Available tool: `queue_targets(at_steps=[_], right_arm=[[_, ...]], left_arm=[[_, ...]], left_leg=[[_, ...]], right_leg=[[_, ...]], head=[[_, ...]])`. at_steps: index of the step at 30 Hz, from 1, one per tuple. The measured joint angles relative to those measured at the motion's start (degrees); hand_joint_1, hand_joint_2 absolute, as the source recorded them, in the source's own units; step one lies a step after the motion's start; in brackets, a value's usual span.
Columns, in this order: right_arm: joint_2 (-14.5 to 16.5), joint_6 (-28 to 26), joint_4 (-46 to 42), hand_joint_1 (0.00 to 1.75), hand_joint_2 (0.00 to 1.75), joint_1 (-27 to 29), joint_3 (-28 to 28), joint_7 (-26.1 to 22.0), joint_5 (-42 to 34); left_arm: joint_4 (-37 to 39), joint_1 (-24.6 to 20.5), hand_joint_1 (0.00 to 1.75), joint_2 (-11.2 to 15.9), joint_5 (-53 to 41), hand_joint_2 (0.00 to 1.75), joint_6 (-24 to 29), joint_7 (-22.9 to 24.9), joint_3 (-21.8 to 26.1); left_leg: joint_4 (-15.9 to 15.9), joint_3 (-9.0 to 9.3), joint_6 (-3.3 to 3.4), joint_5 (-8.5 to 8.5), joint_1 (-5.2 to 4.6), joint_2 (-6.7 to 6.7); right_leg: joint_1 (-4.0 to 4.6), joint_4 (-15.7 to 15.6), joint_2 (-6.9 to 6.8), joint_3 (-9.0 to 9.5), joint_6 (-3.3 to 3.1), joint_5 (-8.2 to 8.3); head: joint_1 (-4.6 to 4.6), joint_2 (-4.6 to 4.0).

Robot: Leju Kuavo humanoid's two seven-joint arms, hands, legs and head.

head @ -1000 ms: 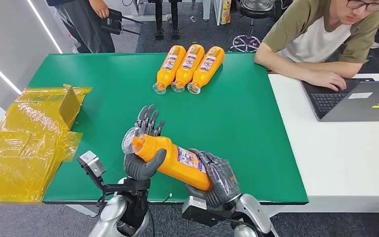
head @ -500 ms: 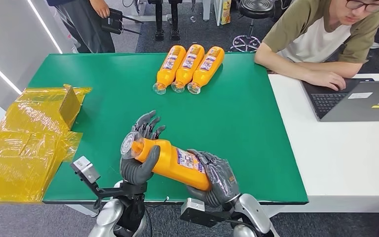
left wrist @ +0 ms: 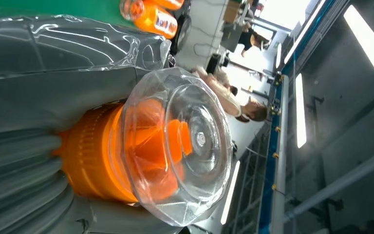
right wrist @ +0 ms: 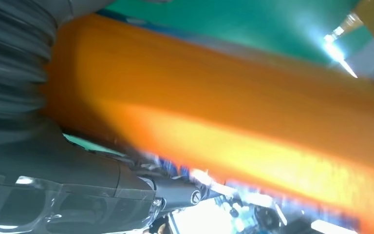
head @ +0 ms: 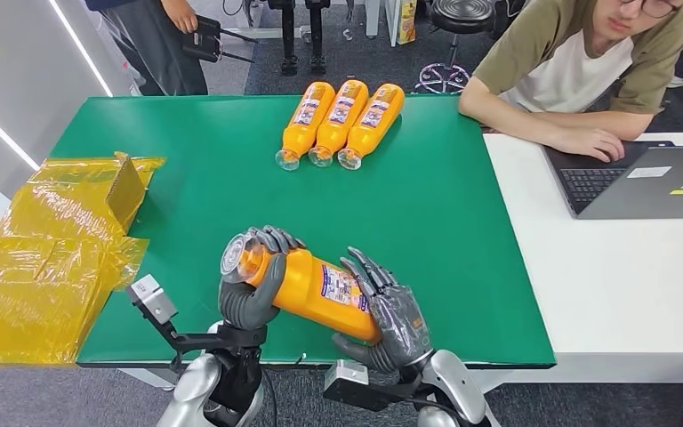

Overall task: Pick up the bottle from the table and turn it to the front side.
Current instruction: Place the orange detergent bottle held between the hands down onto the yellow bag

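holding orange plastic bottle [head: 307,286] off green table [head: 445,231] for turning: left hand [head: 251,283] wrapped round neck below clear cap [left wrist: 177,146], right hand [head: 389,318] cupping base, fingers partly spread. beyond, three like bottles [head: 342,120] lying flat.

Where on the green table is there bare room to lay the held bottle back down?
Bare green table lies between the three lying bottles and the held bottle, and to the right up to the white table. Crowded spots: the left edge under yellow film, and the front where the left hand and right hand work.
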Motion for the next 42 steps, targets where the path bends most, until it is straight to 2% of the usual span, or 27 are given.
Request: queue_targets(at_steps=[5, 17, 20, 21, 22, 24, 26, 30, 35, 39, 42], right_arm=[[0.8, -3.4, -1.0, 0.0, 1.75, 0.4, 0.0, -2.3, -5.1], [1.2, -4.3, -1.7, 0.0, 1.75, 0.7, 0.0, -2.9, -6.1], [1.5, -7.1, -2.3, 0.0, 1.75, 1.2, 0.0, -3.9, -9.2], [1.6, -7.9, -2.6, 0.0, 1.75, 1.5, 0.0, -4.1, -9.8], [1.7, -8.2, -2.7, 0.0, 1.75, 1.6, 0.0, -4.2, -10.0], [1.8, -9.1, -3.1, 0.0, 1.75, 2.0, 0.0, -4.6, -10.5], [1.8, -11.1, -3.8, 0.0, 1.75, 2.7, 0.0, -5.8, -11.5], [1.8, -16.3, -6.0, 0.0, 1.75, 4.6, 0.0, -8.9, -16.5], [1.9, -19.3, -7.6, 0.0, 1.75, 6.8, -0.1, -11.4, -22.9], [2.5, -20.0, -8.3, 0.0, 1.75, 8.2, -0.3, -13.3, -25.2], [2.9, -19.9, -8.4, 0.0, 1.75, 8.7, -0.5, -14.1, -26.3]], left_arm=[[0.0, -0.4, 1.75, 0.0, -0.5, 1.75, 1.2, 0.5, 0.0], [0.0, -0.9, 1.75, 0.0, -2.3, 1.75, 2.7, 0.3, 0.0], [-2.2, -1.1, 1.75, 1.8, -28.0, 1.75, 21.6, 1.5, 0.3], [-3.5, -1.1, 1.75, 2.8, -38.3, 1.75, 28.4, 2.9, 0.6], [-4.6, -1.1, 1.75, 3.6, -44.7, 1.75, 31.6, 4.5, 1.3], [-7.3, -1.0, 1.75, 5.6, -57.3, 1.75, 36.5, 8.0, 3.4], [-10.0, -1.1, 1.75, 8.2, -67.1, 1.75, 38.4, 11.3, 6.2], [-12.5, -2.2, 1.75, 15.8, -74.6, 1.75, 36.1, 16.0, 11.9], [-11.4, -5.0, 1.75, 25.6, -83.6, 1.75, 34.0, 18.9, 17.1], [-5.9, -9.4, 1.75, 31.2, -89.0, 1.75, 28.7, 18.6, 17.4], [-1.4, -11.5, 1.75, 34.0, -89.1, 1.75, 26.8, 16.6, 17.3]], left_leg=[[0.0, 0.0, 0.0, 0.0, 0.0, 0.0], [0.0, 0.0, 0.0, 0.0, 0.0, 0.0], [0.0, 0.0, 0.0, 0.0, 0.01, 0.01], [0.0, 0.0, 0.0, 0.0, 0.02, 0.01], [0.0, 0.0, -0.01, 0.0, 0.02, 0.01], [0.0, 0.01, -0.02, 0.01, 0.03, 0.01], [0.0, 0.01, -0.05, 0.03, 0.04, 0.01], [-0.1, 0.03, -0.19, 0.08, 0.06, 0.09], [-0.1, 0.05, -0.28, 0.1, 0.07, 0.15], [-0.1, 0.05, -0.31, 0.12, 0.07, 0.2], [-0.1, 0.08, -0.32, 0.12, 0.06, 0.35]], right_leg=[[0.0, 0.0, 0.0, 0.0, 0.0, 0.0], [0.0, 0.0, 0.0, 0.0, 0.0, 0.0], [0.0, 0.0, 0.0, 0.0, -0.01, 0.0], [0.01, 0.0, 0.0, 0.0, -0.01, 0.0], [0.01, 0.1, 0.0, 0.0, -0.02, 0.0], [0.01, 0.1, 0.01, -0.01, -0.03, -0.01], [0.02, 0.1, 0.0, -0.02, -0.05, -0.02], [0.06, 0.1, 0.09, -0.06, -0.15, -0.03], [0.07, 0.1, 0.17, -0.12, -0.19, -0.01], [0.06, 0.2, 0.19, -0.12, -0.26, 0.05], [0.06, 0.2, 0.33, -0.15, -0.33, 0.1]], head=[[0.0, 0.0], [0.0, 0.0], [0.0, 0.0], [0.0, 0.0], [0.0, 0.0], [0.0, 0.0], [-0.01, 0.0], [0.0, 0.0], [0.02, 0.0], [0.01, 0.0], [0.0, 0.0]])
